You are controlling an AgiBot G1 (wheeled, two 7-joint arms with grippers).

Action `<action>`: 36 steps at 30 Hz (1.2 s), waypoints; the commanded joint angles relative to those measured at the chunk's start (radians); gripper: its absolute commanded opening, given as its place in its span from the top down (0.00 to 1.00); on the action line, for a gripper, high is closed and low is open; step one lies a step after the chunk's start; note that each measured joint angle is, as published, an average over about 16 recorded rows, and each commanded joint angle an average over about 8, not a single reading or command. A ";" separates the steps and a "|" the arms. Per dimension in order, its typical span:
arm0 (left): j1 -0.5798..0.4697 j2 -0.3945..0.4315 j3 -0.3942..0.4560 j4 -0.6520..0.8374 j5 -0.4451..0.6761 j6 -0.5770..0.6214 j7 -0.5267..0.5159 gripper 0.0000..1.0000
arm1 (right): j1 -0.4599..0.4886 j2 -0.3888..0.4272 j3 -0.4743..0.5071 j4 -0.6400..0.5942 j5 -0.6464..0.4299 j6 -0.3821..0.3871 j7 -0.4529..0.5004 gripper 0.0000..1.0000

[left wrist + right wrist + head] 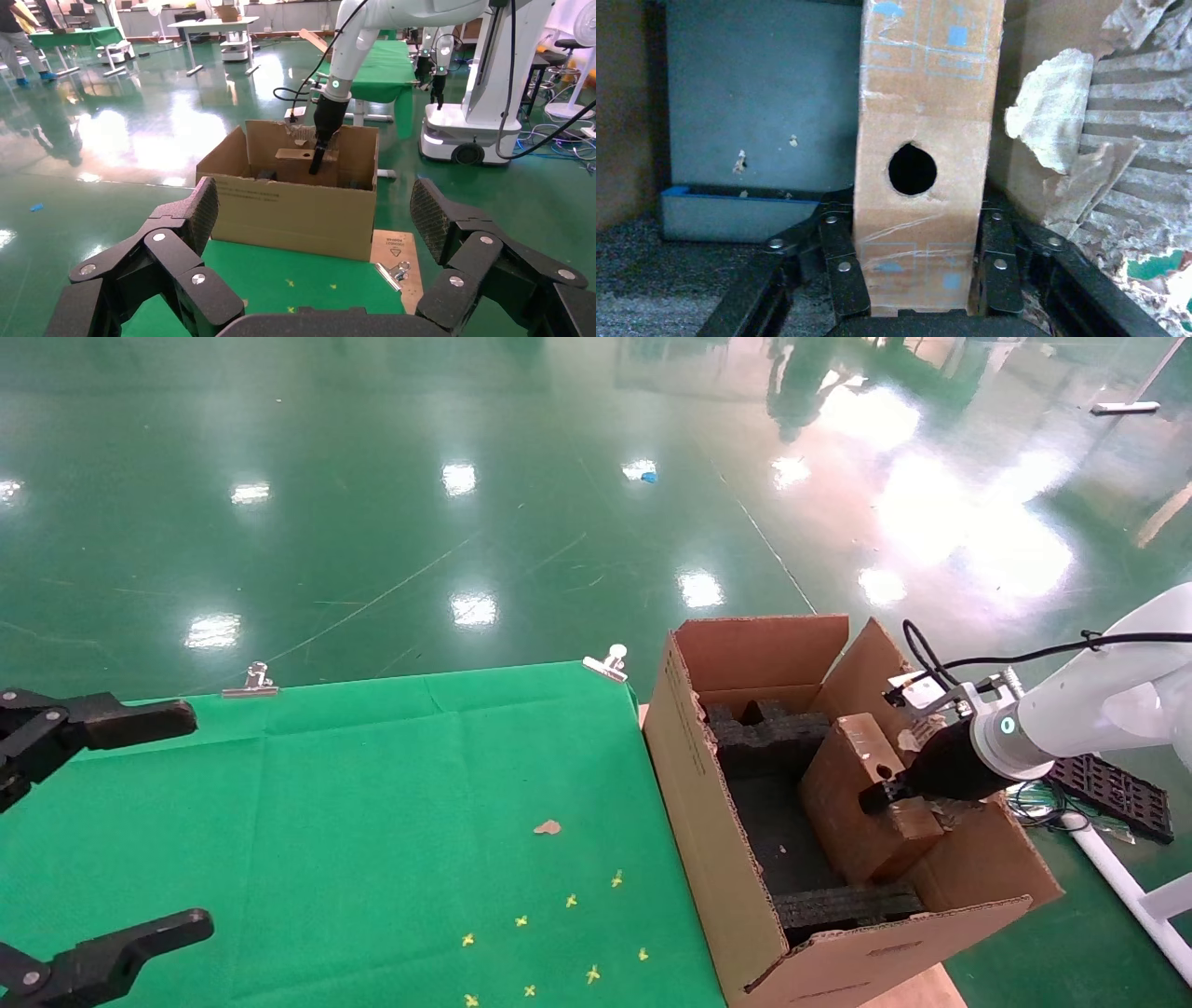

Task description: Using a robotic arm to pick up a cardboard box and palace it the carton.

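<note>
— Item one?

— The robotic arm, the robot's right: it reaches in over the torn flap of the carton. Its right gripper has its fingers closed on either side of the cardboard box, pressed flat against both broad faces.

— Item two, the box itself?

— Small, oblong, scuffed, with a round hole in the face. It stands tilted inside the carton, leaning toward the torn flap, its lower end down between the black foam inserts. Whether it rests on the bottom I cannot tell.

— And the carton's place?

— On the table, at its end on the robot's right, flaps upright.

— The other hand?

— Left gripper, parked over the table's left side, fingers spread wide, holding nothing.

— Step in hand?

— Placing, by my reading. The box is already within the carton walls but not yet let go.

— What does the next move want?

— I'd judge a little more lowering until the box settles into the foam, then the fingers parting and the arm lifting straight up, keeping clear of the peeling flap so the box isn't dragged out.
</note>
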State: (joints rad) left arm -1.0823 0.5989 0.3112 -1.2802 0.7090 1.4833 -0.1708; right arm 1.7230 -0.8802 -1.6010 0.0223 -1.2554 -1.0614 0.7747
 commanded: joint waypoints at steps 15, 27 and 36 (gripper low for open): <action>0.000 0.000 0.001 0.000 0.000 0.000 0.000 0.00 | 0.130 0.001 -0.010 0.009 -0.016 -0.040 -0.048 0.00; 0.000 0.000 0.001 0.000 -0.001 0.000 0.001 0.00 | 0.443 0.040 0.003 0.070 -0.009 -0.106 -0.143 0.00; 0.000 -0.001 0.001 0.000 -0.001 -0.001 0.001 0.00 | 0.515 0.100 0.047 0.138 0.045 -0.132 -0.189 0.00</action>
State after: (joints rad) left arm -1.0825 0.5984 0.3125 -1.2799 0.7080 1.4827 -0.1700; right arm 2.2225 -0.7838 -1.5440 0.1667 -1.2118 -1.1963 0.5856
